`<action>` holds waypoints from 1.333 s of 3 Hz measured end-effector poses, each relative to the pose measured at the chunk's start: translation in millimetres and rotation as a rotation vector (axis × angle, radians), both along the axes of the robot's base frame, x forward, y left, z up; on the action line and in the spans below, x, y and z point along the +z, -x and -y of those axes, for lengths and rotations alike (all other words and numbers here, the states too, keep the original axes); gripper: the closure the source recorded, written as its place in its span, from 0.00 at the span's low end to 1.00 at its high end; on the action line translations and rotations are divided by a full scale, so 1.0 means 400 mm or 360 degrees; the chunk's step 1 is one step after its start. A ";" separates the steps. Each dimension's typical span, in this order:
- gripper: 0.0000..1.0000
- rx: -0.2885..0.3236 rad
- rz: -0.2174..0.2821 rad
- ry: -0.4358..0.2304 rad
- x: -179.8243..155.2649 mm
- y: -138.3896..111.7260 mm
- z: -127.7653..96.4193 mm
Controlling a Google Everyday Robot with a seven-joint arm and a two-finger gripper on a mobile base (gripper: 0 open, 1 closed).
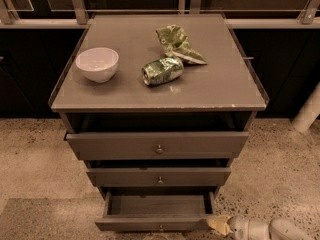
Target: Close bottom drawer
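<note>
The bottom drawer (157,225) is the lowest of three grey-brown drawers in the cabinet. It is pulled out the farthest, and its inside looks empty. A small knob sits at the centre of its front, at the frame's lower edge. My gripper (218,224) comes in low from the right on a white arm. Its tan tip is at the right end of the bottom drawer's front.
The top drawer (157,145) and middle drawer (159,177) are also partly pulled out. On the cabinet top (220,91) stand a white bowl (97,63), a green can (163,71) on its side and a crumpled green bag (177,44). Speckled floor surrounds the cabinet. A white leg (307,111) stands at the right.
</note>
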State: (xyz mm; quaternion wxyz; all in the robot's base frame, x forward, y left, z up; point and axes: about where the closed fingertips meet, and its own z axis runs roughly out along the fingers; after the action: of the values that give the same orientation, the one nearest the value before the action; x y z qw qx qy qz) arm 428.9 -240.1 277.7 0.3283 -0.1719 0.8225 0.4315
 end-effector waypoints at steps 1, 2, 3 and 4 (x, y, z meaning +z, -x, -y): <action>1.00 -0.0115 -0.0127 -0.0060 -0.095 0.020 0.022; 1.00 -0.0285 -0.0297 -0.0133 -0.246 0.046 0.053; 1.00 -0.0411 -0.0402 -0.0169 -0.349 0.060 0.075; 1.00 -0.0492 -0.0377 -0.0177 -0.393 0.011 0.093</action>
State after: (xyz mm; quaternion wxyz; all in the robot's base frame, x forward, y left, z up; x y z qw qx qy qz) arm 424.6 -277.4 120.3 0.3007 0.0268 0.8469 0.4378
